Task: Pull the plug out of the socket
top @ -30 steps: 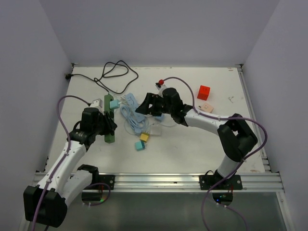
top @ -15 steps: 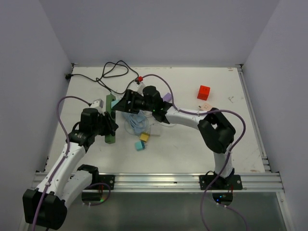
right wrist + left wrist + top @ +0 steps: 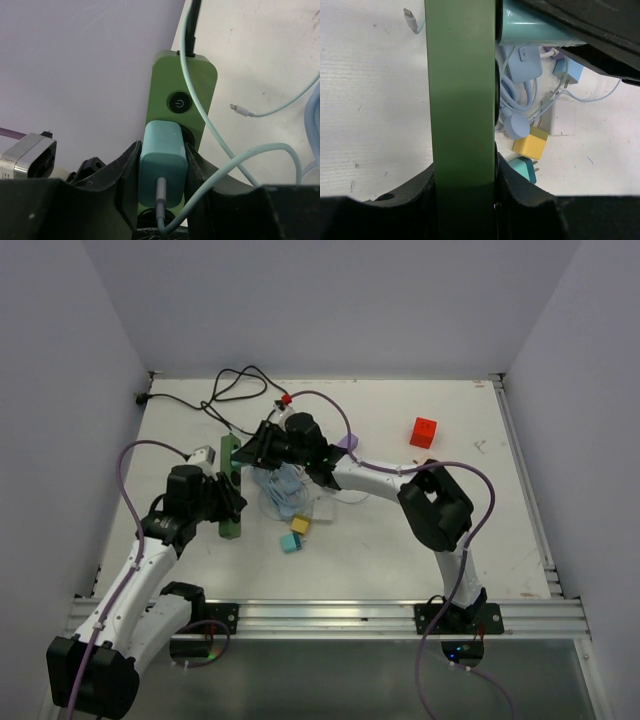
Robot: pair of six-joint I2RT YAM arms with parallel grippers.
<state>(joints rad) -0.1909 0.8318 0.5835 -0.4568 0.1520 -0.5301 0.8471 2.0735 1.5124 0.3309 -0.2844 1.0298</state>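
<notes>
The socket is a long green power strip (image 3: pixel 230 520) lying lengthwise at the table's left. My left gripper (image 3: pixel 465 175) is shut across its near end, one finger on each long side. A teal plug (image 3: pixel 162 162) sits in the strip (image 3: pixel 185 90) just below its round power button (image 3: pixel 179 103), with a pale cable leaving its back. My right gripper (image 3: pixel 161 167) is shut on the plug, its fingers (image 3: pixel 129 170) pressed against both sides. In the top view the right gripper (image 3: pixel 250 452) covers the plug. The plug's teal body (image 3: pixel 530 27) shows at the upper edge of the left wrist view.
A tangle of pale blue cables (image 3: pixel 285 485) lies right of the strip, with a yellow charger (image 3: pixel 300 525), a teal charger (image 3: pixel 290 543) and a white adapter (image 3: pixel 322 508). A black cord (image 3: pixel 235 390) loops at the back left. A red cube (image 3: pixel 423 431) sits far right.
My right arm swung left from the cable pile to the strip's far end and its jaws closed on the teal plug. The left gripper kept its grip on the strip.
</notes>
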